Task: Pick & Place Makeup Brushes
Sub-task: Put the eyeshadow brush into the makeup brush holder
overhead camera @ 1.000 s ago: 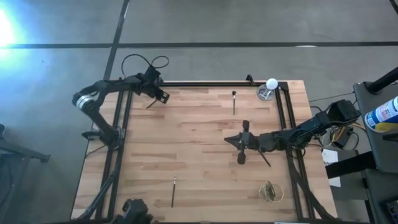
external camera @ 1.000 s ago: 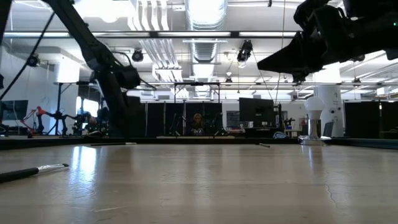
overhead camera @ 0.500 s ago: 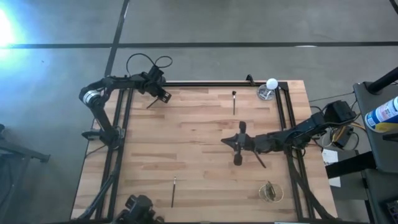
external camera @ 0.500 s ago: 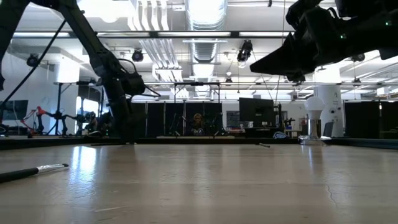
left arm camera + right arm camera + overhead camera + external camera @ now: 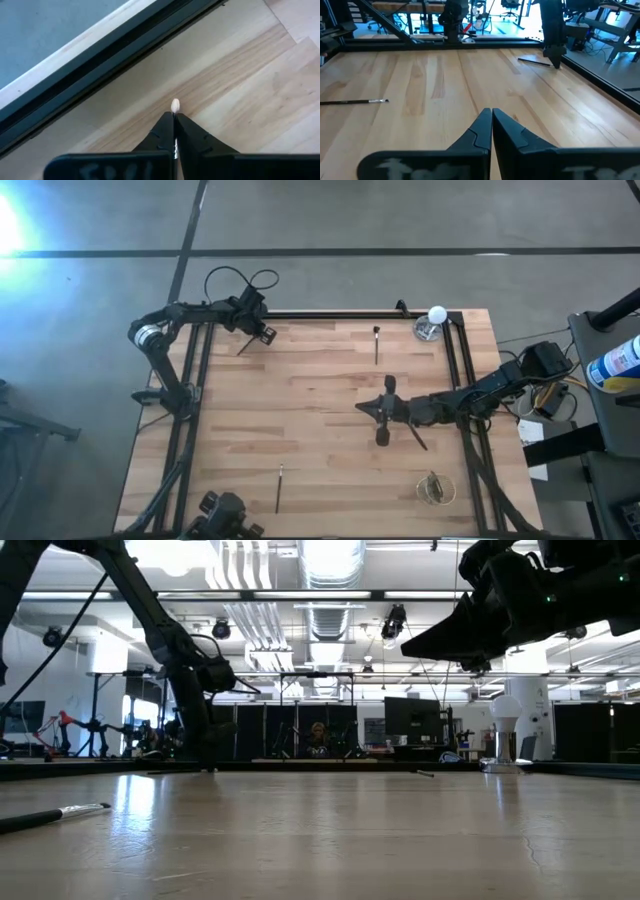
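Note:
Several makeup brushes lie flat on the wooden table [image 5: 320, 380]. One thin dark brush [image 5: 243, 346] is at the far left corner, and my left gripper [image 5: 258, 335] is shut on it. Another brush [image 5: 376, 343] lies near the far edge. A third brush [image 5: 279, 487] lies near the front left, and the right wrist view also shows it [image 5: 355, 101]. My right gripper [image 5: 360, 408] hovers shut over the table's right middle with nothing between its fingers [image 5: 491, 111]. My left gripper pinches the brush near one end between its two fingers. A small pale tip [image 5: 175, 106] sticks out past the fingertips. The fingers slant down from above at the far left corner. The rest of the brush [image 5: 535, 61] lies on the table.
A clear cup [image 5: 427, 330] stands at the far right corner with a white ball [image 5: 437, 313] on top. A wire holder [image 5: 435, 488] stands near the front right. Black rails [image 5: 330, 313] run along the table's far and side edges.
My left gripper has sunk a little toward the table at the far left corner. The brush there lies where it did.

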